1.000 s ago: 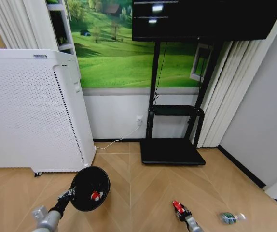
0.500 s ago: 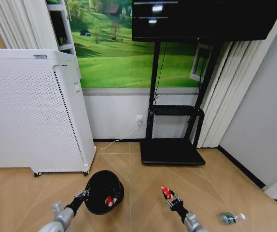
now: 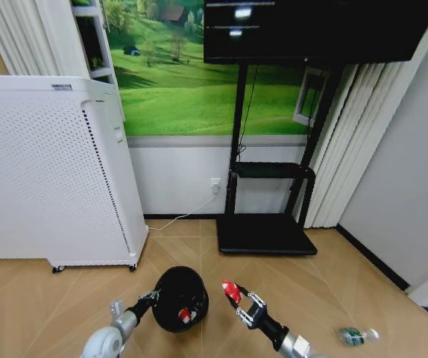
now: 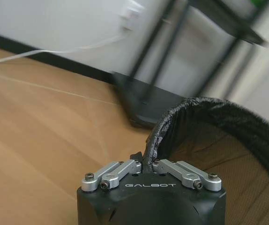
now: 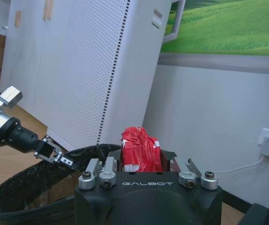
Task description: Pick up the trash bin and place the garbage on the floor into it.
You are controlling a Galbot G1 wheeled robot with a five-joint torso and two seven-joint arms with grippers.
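**Surroundings, non-task items**

Large white perforated cabinet unit point(image 3: 50, 171) stands on the left, on small casters, against the wall. Green meadow mural point(image 3: 199, 74) covers the upper wall; white panel below it carries a wall socket point(image 3: 215, 184) with a white cable point(image 3: 175, 218) trailing to the floor. Black stand point(image 3: 266, 224) with a flat base and mid shelf holds a dark screen point(image 3: 311, 30) up top. Pale vertical blinds point(image 3: 348, 149) hang at right. Wood floor point(image 3: 333, 291) laid in herringbone.

My left gripper point(image 3: 152, 296) pinches the bin point(image 3: 180, 299) rim; a red wrapper point(image 3: 185, 315) lies inside. My right gripper point(image 3: 234, 296) holds another wrapper point(image 3: 230, 290) just beside the rim.
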